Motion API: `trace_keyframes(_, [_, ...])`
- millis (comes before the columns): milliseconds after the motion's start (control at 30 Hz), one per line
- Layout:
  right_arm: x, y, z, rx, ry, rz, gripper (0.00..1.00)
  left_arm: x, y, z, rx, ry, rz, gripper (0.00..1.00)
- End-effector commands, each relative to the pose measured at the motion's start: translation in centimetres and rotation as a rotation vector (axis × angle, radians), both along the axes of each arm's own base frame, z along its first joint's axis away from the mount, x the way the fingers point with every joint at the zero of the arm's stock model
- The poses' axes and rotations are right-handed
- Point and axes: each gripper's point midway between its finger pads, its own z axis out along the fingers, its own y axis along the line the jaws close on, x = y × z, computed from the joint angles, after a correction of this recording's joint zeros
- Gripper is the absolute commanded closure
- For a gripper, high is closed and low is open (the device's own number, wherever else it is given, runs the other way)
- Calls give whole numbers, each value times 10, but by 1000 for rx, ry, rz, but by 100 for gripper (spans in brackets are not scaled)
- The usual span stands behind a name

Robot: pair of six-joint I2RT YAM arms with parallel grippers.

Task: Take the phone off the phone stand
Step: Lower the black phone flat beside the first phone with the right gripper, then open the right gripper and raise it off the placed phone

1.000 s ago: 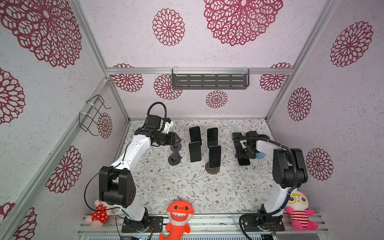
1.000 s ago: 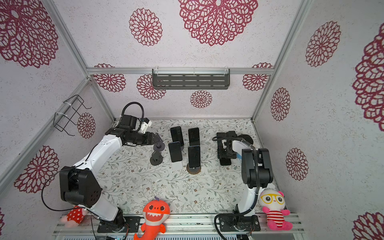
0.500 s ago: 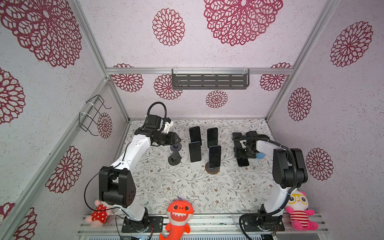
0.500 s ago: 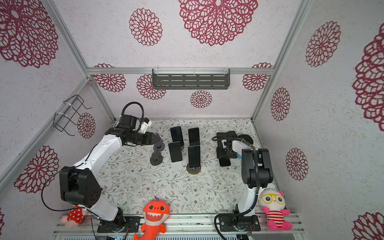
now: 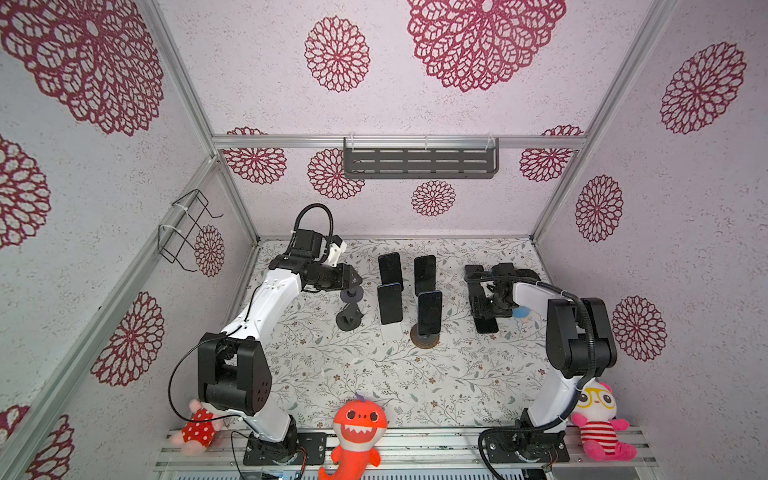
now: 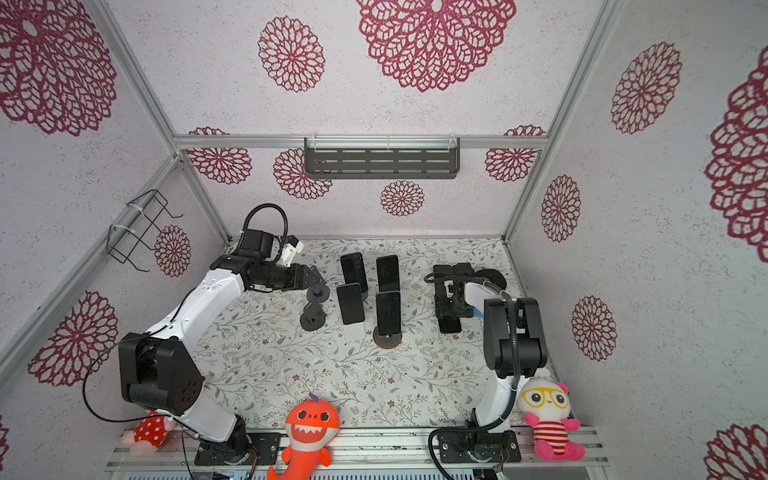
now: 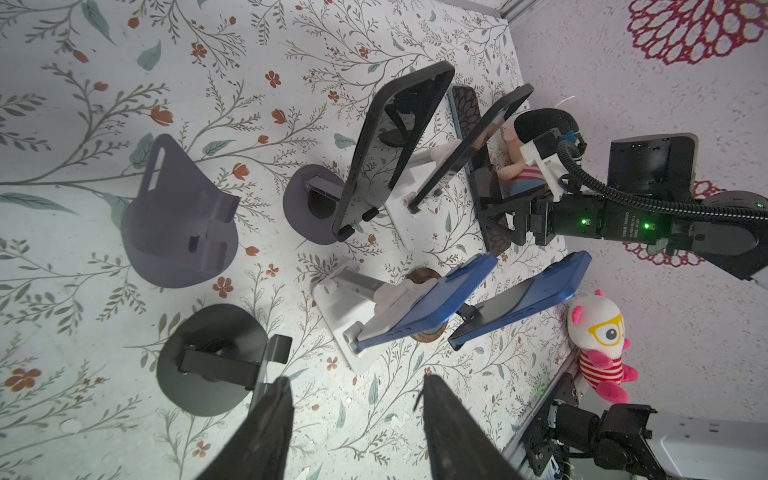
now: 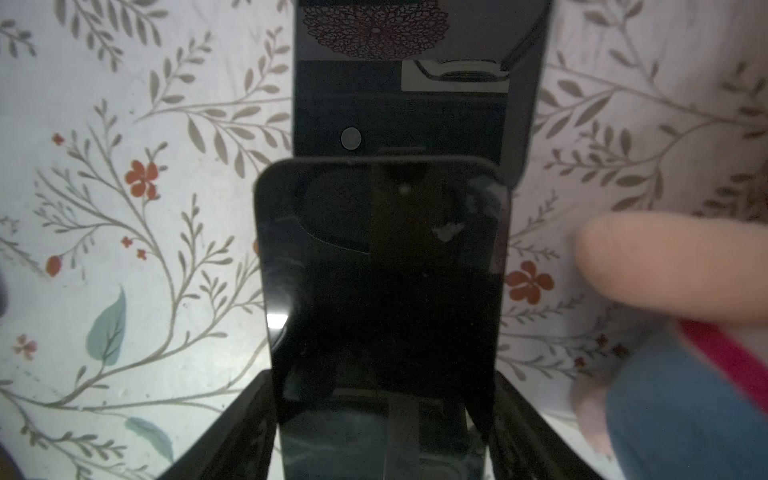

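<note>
Right wrist view: I see the right gripper (image 8: 382, 374) pinching the phone (image 8: 382, 270); the left gripper (image 7: 357, 380) has its jaws spread.

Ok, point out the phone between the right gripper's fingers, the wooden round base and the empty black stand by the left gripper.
phone (image 8: 382, 291): right wrist view, middle of its dark screen.
wooden round base (image 5: 424, 343): in a top view, front rim below the phone.
empty black stand (image 7: 214, 361): left wrist view, bracket on its disc.

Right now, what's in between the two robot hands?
Four propped-up phones, two behind and two in front, sit between the left gripper and the right gripper, which clasps a fifth phone. Both top views show it.
</note>
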Motion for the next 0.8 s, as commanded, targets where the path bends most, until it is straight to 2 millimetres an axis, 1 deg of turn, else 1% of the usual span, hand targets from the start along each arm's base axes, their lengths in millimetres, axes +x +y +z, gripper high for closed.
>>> trace_keyframes(0, [-33, -6, -13, -11, 109, -35, 28, 3, 1, 13, 1, -39, -12, 46])
trace_keyframes(233, [-44, -7, -11, -13, 116, -41, 30, 3, 1, 13, -1, -41, -12, 46])
trace_keyframes(367, [-46, -8, -13, -18, 122, -43, 29, 3, 1, 13, 1, -41, -13, 46])
trace_keyframes(567, [-39, -4, -11, 7, 108, -43, 23, 3, 1, 12, 2, -39, -14, 44])
trace_keyframes(700, [-33, -3, -2, 14, 85, -41, 14, 3, 2, 12, 5, -39, -15, 42])
trace_keyframes(767, [-30, -3, 4, 12, 72, -39, 12, 3, 2, 11, 4, -38, -14, 41])
